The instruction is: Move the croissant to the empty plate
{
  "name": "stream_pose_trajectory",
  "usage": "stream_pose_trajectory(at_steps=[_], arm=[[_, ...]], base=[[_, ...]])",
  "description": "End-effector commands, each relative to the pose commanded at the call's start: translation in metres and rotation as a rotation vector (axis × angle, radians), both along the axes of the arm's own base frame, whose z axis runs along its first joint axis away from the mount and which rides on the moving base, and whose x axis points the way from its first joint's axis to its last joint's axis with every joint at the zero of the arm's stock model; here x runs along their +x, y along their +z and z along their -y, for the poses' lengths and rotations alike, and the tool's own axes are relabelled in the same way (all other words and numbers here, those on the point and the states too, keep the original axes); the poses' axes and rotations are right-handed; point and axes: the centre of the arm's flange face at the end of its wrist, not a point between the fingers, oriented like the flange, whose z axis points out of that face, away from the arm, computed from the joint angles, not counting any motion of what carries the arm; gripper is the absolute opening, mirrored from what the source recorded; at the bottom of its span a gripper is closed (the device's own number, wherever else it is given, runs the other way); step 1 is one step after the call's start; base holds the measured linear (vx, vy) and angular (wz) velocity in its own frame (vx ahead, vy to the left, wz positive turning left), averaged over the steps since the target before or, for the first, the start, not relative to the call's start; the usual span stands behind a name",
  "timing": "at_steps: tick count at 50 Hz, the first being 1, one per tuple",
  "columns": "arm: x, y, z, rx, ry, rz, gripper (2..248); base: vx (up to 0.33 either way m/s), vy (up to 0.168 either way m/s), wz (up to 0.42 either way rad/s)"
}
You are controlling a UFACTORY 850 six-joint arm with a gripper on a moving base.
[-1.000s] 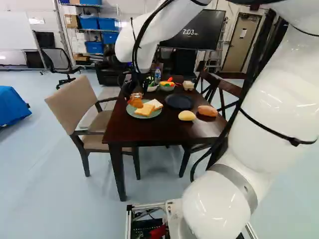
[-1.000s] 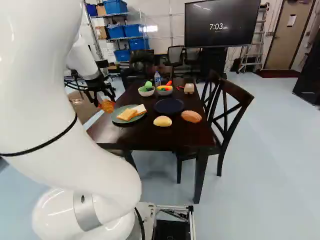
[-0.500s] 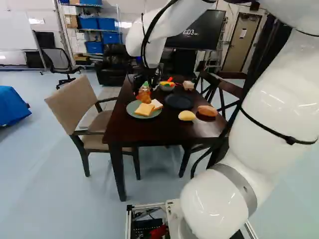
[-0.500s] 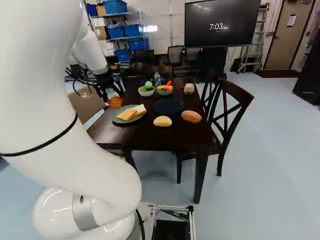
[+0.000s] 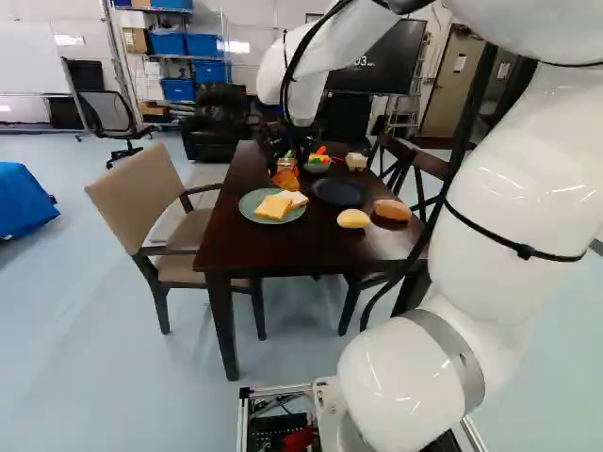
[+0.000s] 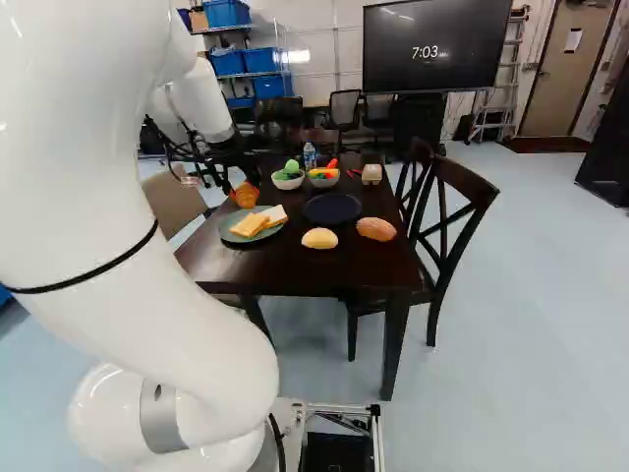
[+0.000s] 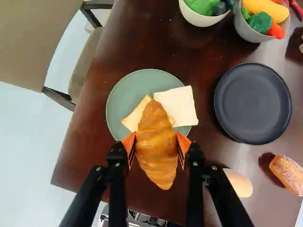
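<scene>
"How many croissants?"
"One croissant [image 7: 156, 142], pinched in the gripper [image 6: 242, 191] near the green plate [image 7: 125, 90]."
"Other plates?"
"One dark plate [image 7: 253, 104]. Two bread slices [image 7: 179, 106] sit on the green plate; two bowls [image 6: 323, 182], two rolls [image 6: 375, 229] on the table [image 6: 295, 270]."

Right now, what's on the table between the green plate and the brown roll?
A pale yellow bun sits between the green plate and the brown roll. Both base views show it.

Golden-brown croissant [image 7: 157, 146], green plate [image 7: 116, 105], navy plate [image 7: 253, 104]
</scene>
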Motion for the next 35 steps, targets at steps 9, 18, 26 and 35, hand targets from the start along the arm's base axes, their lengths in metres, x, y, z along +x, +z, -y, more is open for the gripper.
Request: stream_pose_trajectory(at_steps=[9,18,26,35], arm=[[0.010,0.000,0.015,0.000,-0.034,0.001,130],[0.020,0.000,0.031,0.000,-0.067,0.002,130],[0.026,0.000,0.045,0.001,-0.097,0.003,130],[0.031,0.000,0.062,0.001,-0.129,0.003,130]], base=[[0.000,0.000,0.000],[0.000,0.000,0.000],[0.000,0.000,0.000],[0.000,0.000,0.000]])
